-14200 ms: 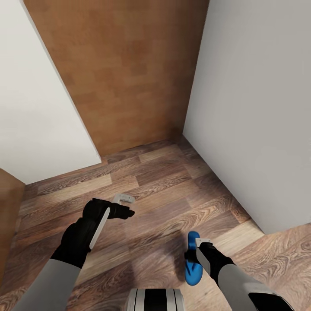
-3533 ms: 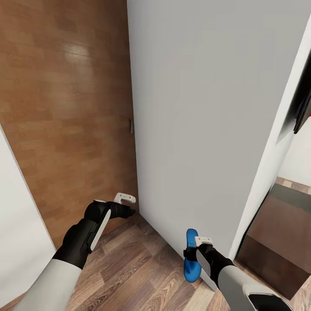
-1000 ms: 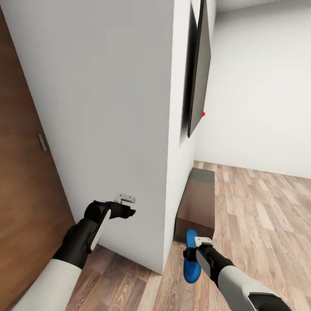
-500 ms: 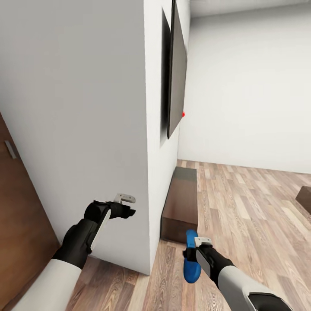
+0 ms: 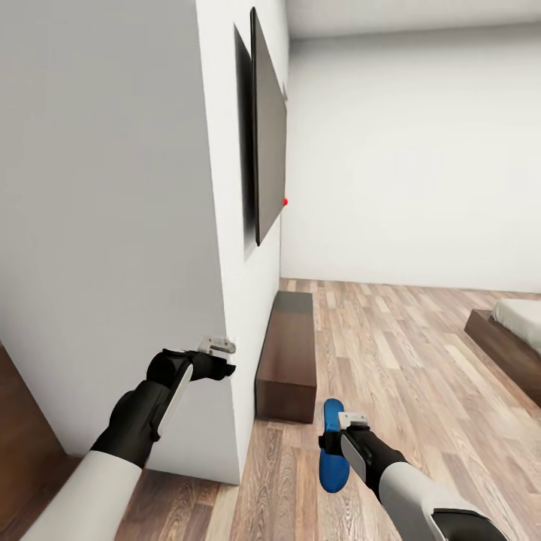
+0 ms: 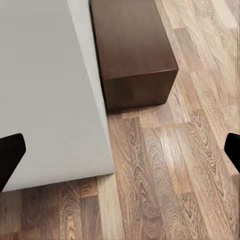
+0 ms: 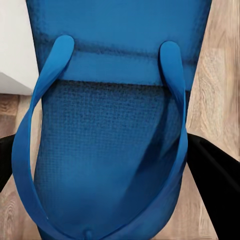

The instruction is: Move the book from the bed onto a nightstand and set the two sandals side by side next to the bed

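Head view: I am carrying a blue sandal [image 5: 331,455] pinched in my right pincer [image 5: 336,442], left pincer [image 5: 222,359] spread, needing the bed [image 5: 511,334] edge next.

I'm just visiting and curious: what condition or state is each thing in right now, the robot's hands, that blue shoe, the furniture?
Sandal: off the floor, clamped in the right gripper.
Right gripper: shut on the sandal's sides.
Left gripper: open, holding nothing, beside the white wall's corner.
Dark dresser: standing on the floor against the wall.
Wall-mounted dark panel: blank.
Bed: corner in view, mattress bare.
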You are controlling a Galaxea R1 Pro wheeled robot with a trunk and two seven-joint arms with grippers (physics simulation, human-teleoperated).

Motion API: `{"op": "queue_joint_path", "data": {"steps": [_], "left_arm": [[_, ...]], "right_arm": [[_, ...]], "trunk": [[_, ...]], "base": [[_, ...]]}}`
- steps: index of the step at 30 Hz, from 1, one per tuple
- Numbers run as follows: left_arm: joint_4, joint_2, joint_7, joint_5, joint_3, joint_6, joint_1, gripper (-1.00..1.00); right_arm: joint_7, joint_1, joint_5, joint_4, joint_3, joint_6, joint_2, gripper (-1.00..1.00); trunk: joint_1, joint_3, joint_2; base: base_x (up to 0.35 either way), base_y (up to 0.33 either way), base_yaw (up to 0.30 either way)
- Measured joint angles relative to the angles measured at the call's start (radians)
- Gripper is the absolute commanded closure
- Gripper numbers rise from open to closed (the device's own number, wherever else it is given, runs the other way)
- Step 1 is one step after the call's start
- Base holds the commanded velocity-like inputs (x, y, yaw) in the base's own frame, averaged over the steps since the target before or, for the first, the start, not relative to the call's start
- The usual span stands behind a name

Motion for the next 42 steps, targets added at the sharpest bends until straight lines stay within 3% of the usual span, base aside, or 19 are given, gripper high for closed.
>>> {"op": "queue_joint_path", "data": {"steps": [42], "left_arm": [[0.001, 0.0, 0.003, -0.001, -0.027, -0.005, 0.0, -1.0]], "right_arm": [[0.004, 0.0, -0.001, 0.008, -0.002, -0.034, -0.003, 1.0]], "trunk": [[-0.157, 0.153, 0.287]], "base": [[0.0, 0.0, -0.275]]}}
